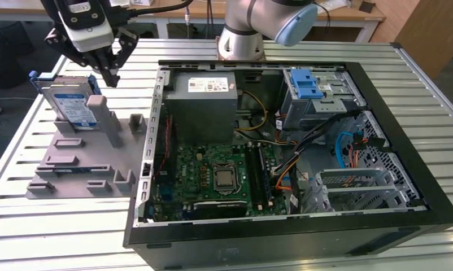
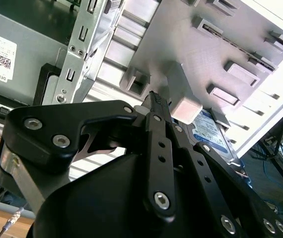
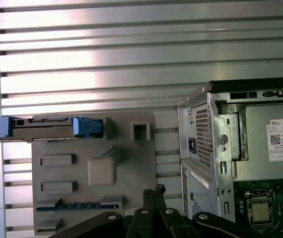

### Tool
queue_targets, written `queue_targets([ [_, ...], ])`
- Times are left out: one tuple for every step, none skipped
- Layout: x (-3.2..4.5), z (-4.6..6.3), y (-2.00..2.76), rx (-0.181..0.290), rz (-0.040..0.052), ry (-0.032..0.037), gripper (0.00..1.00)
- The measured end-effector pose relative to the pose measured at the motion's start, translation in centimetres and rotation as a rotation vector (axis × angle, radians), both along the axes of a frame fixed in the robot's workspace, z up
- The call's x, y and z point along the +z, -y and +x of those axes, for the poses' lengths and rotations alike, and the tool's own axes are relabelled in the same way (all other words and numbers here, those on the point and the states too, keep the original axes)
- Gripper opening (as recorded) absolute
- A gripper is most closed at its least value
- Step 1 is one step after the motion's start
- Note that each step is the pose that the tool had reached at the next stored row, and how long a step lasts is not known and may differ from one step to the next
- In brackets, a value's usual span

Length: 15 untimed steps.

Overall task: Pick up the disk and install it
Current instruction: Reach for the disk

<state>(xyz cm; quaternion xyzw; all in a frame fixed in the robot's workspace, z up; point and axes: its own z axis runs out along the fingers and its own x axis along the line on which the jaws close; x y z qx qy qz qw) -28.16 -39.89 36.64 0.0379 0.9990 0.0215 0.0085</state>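
Exterior view: end effector (image 1: 111, 78) clenched, empty, seemingly clear of upright disk (image 1: 74, 107), white-blue label, in grey holder (image 1: 75, 169).

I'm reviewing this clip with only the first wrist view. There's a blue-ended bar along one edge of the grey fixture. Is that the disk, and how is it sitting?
Observer: Yes. In the exterior view the disk stands upright on its edge in a slot of the grey fixture, with its labelled face showing.
Operator: I see dark fingers near the fixture. Are they on the disk?
Observer: No. In the exterior view the gripper hangs above the fixture, just to the exterior view's right of the disk and apart from it. Its fingers point down and are shut on nothing.
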Motion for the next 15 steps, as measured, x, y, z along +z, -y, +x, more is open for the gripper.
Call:
queue_targets([
  [-0.02,-0.08,0.00,0.000,0.0000,-0.0001,0.11],
  [-0.03,-0.16,0.00,0.000,0.0000,-0.0002,0.11],
  [-0.05,-0.24,0.00,0.000,0.0000,-0.0003,0.11],
  [-0.07,-0.31,0.00,0.000,0.0000,-0.0004,0.11],
  [-0.08,-0.38,0.00,0.000,0.0000,-0.0006,0.11],
  [-0.10,-0.46,0.00,0.000,0.0000,-0.0007,0.11],
  [-0.12,-0.52,0.00,0.000,0.0000,-0.0008,0.11],
  [-0.13,-0.59,0.00,0.000,0.0000,-0.0009,0.11],
  [-0.15,-0.65,0.00,0.000,0.0000,-0.0012,0.11],
  [-0.16,-0.71,0.00,0.000,0.0000,-0.0013,0.11],
  [-0.17,-0.78,0.00,0.000,0.0000,-0.0015,0.11],
  [-0.19,-0.84,0.00,0.000,0.0000,-0.0016,0.11],
  [-0.21,-0.91,0.00,0.000,0.0000,-0.0016,0.11],
  [-0.22,-0.98,0.00,0.000,0.0000,-0.0018,0.11],
  [-0.24,-1.05,0.00,0.000,0.0000,-0.0018,0.11],
])
